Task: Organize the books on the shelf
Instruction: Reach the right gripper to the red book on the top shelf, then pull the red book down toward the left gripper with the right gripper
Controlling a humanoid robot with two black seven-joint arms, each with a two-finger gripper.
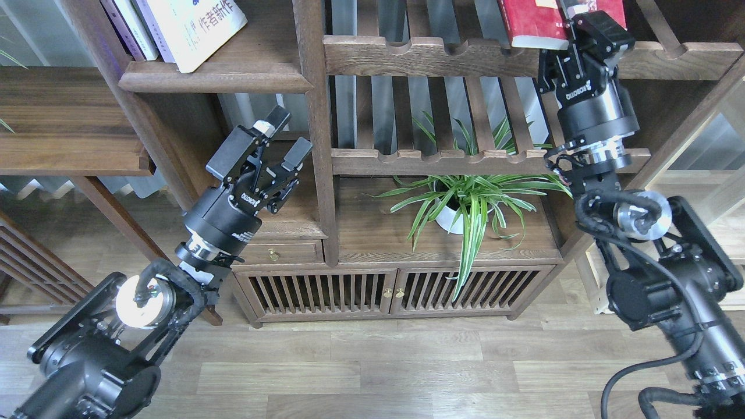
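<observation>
At the top right of our view, our right gripper (573, 20) is pinched on the near edge of the dark red paperback book (532, 17), one finger showing over the cover where the book's pale page edge meets it. This red book is held up, tilted slightly, above the upper slatted dark-wood rack with the notched front rail (419, 55), and its top runs out of the frame. Our right arm rises to it from the lower right corner, the wrist passing in front of the lower slatted rack (442, 160). At the top left, the solid flat dark-brown wooden shelf with the rounded moulded lip (215, 78) carries at least four other books: the large white paperback with big black Chinese characters (195, 29) leans to the left, its lower corner resting on the board near the front lip, and the thin pale lavender-white paperback (137, 26) stands just to its left, leaning the same way and touching it, with a white one and a dark purple one further left. All are cut off by the top edge. Our left gripper (279, 145) hangs below that shelf, well apart from the books, its two black fingers spread with nothing between them, pointing up and to the right in front of the lower compartment of the bookcase. Lower in the middle, a green spider plant in a small white pot (465, 201) sits on the cabinet top (378, 238) above the slatted cabinet doors (390, 291), with the wood-plank floor (372, 372) beneath.
</observation>
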